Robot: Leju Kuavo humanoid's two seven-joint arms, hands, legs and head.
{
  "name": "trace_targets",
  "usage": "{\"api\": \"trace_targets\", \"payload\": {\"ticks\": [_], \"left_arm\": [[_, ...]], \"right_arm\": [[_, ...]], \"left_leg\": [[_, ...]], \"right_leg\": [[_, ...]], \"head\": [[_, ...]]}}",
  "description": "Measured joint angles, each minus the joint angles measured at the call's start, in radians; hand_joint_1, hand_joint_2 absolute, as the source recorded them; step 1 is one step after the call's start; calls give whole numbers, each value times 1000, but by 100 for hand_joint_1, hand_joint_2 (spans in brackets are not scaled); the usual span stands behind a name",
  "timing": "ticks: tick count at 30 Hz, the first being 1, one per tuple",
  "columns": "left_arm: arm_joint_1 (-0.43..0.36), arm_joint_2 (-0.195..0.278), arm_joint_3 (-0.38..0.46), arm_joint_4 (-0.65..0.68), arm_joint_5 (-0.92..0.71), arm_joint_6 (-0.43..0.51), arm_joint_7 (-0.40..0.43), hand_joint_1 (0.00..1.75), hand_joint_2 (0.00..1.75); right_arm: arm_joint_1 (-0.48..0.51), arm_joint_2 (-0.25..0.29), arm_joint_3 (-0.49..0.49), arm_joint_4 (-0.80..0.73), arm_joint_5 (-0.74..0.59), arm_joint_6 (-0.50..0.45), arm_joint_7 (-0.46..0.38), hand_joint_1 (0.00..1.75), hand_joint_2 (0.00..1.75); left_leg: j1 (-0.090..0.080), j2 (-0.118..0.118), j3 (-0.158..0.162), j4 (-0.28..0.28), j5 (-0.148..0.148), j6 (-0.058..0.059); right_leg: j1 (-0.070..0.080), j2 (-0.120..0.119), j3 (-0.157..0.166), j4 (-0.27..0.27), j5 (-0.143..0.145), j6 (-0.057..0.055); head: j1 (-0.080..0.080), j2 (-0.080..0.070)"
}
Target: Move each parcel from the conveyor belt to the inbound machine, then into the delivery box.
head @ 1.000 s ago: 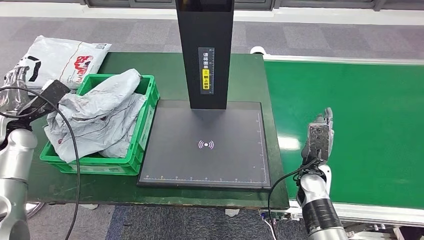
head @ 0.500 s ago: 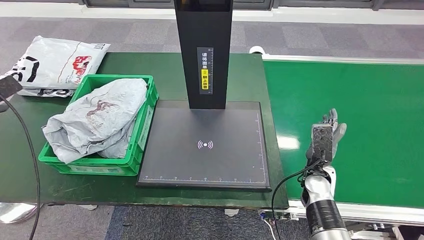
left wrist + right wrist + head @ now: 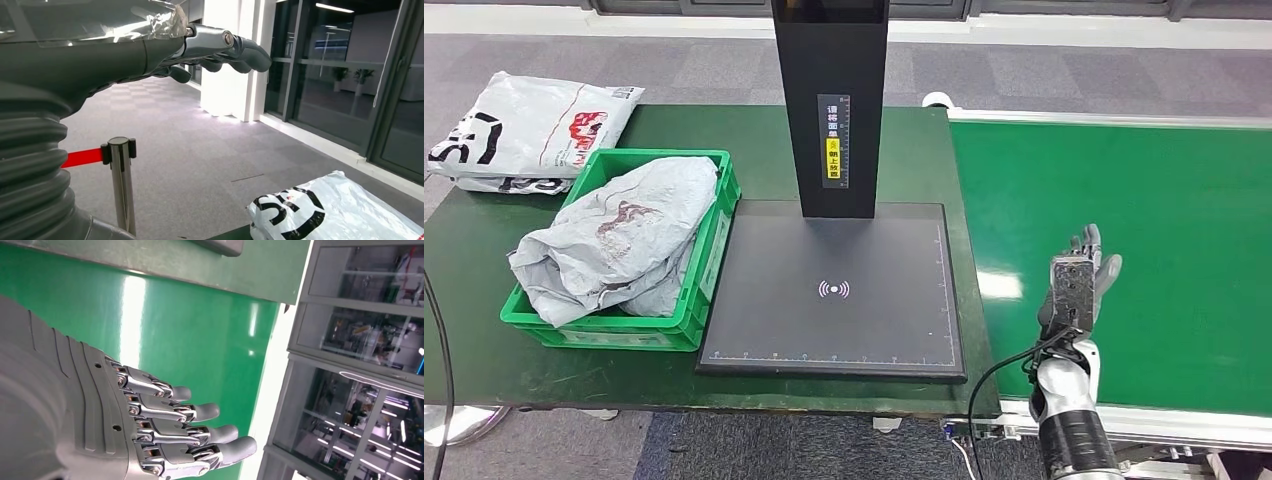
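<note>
A crumpled grey parcel (image 3: 614,235) lies in the green delivery box (image 3: 716,245) on the left of the dark green table. A white parcel with red and black print (image 3: 534,130) (image 3: 330,207) lies on the table's far left corner, behind the box. The inbound machine's black plate (image 3: 839,290) sits mid-table under its black post (image 3: 829,100). My right hand (image 3: 1079,285) (image 3: 165,425) hovers over the near edge of the green conveyor belt (image 3: 1144,200), fingers stretched out and holding nothing. My left hand (image 3: 215,47) is raised off the table's left side, fingers extended, with nothing in it.
The box stands right against the plate's left edge. The belt's white frame (image 3: 1124,118) runs along its far side. A metal stanchion with a red strap (image 3: 121,185) stands on the grey floor beyond the table's left end. A black cable (image 3: 432,330) hangs at the left.
My left arm has pulled away from the box and out of the head view to the left, leaving the grey parcel settled in the box. My right hand has drifted slightly right over the belt.
</note>
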Motion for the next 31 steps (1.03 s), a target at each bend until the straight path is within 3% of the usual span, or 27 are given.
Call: {"api": "trace_targets", "payload": {"ticks": [3,5,8,11,15,18,22,31], "left_arm": [[8,-27,0,-21,47,66,-9,0,175],[36,-79,1,-59,124,129,-29,0,175],[116,-207,2,-126,290,250,-100,0,175],[211,-380,-5,-176,466,364,-214,0,175],[286,-590,-73,-193,641,411,-307,0,175],[304,-704,-156,-173,739,407,-349,0,175],[303,-805,-258,-102,806,393,-360,0,175],[286,-909,-340,18,824,402,-356,0,175]], "right_arm": [[3,2,0,-10,0,-1,-1,0,0],[4,7,0,-17,3,-5,-7,0,0],[-2,25,0,-24,14,-24,-15,0,0],[-21,49,3,-24,23,-49,-19,0,0],[-56,75,22,-8,11,-82,-35,0,175],[-81,87,51,14,-24,-108,-65,0,175],[-89,98,96,30,-58,-139,-98,0,175],[-93,109,144,39,-85,-168,-98,0,175]], "left_leg": [[-1,-2,0,0,0,0],[-2,-5,1,0,0,0],[-4,-11,1,0,1,1],[-6,-12,1,0,2,3],[-7,-11,0,2,2,5],[-8,-12,0,2,2,6],[-8,-11,-1,2,1,6],[-7,-10,-1,1,1,6]], "right_leg": [[0,-2,0,0,0,0],[-2,-6,2,0,0,0],[-4,-12,5,-1,-1,1],[-6,-13,6,-1,0,2],[-7,-12,6,-1,1,4],[-7,-13,5,-2,2,5],[-7,-13,5,-2,2,5],[-6,-12,4,-1,1,4]], "head": [[0,0],[0,0],[0,0],[0,0],[0,0],[0,0],[0,0],[0,0]]}}
